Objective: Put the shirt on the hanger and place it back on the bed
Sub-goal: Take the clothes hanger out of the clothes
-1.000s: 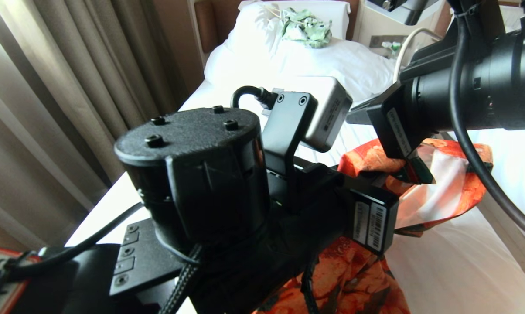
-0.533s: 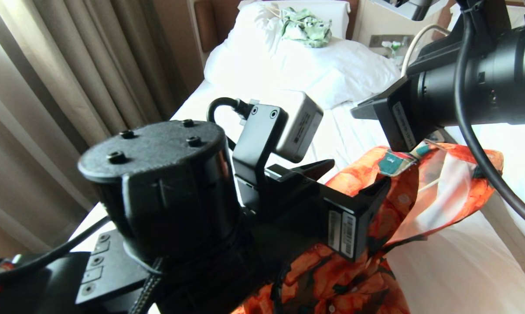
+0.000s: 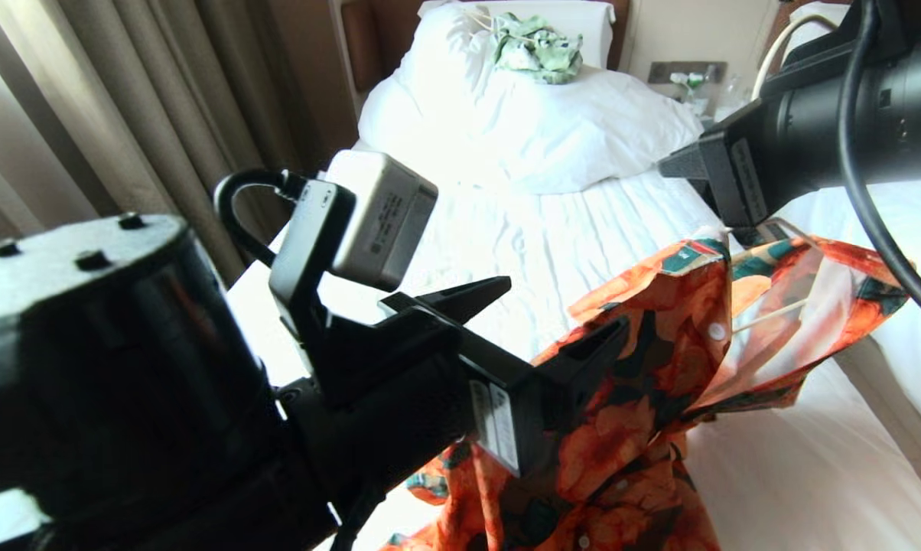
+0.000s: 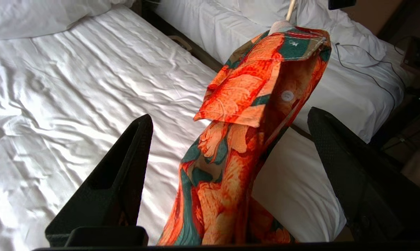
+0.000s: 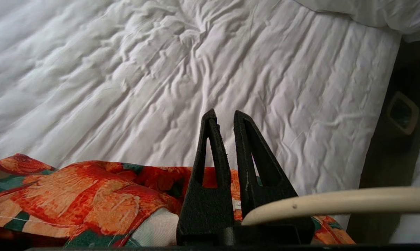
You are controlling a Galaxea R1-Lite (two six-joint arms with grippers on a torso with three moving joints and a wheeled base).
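- Left arm stretched forward across the lower left of the head view, bulky black wrist nearest the lens, grey wrist camera riding on top
- Left gripper (image 3: 541, 321) spread wide, both dark fingers (image 4: 115, 181) apart with nothing pinched between them
- Right arm reaching in from the upper right of the head view, black cable looped along it
- Right gripper (image 5: 224, 120) drawn nearly closed, only a thin slit between the two triangular fingers (image 5: 210, 164), tips pointing forward and down
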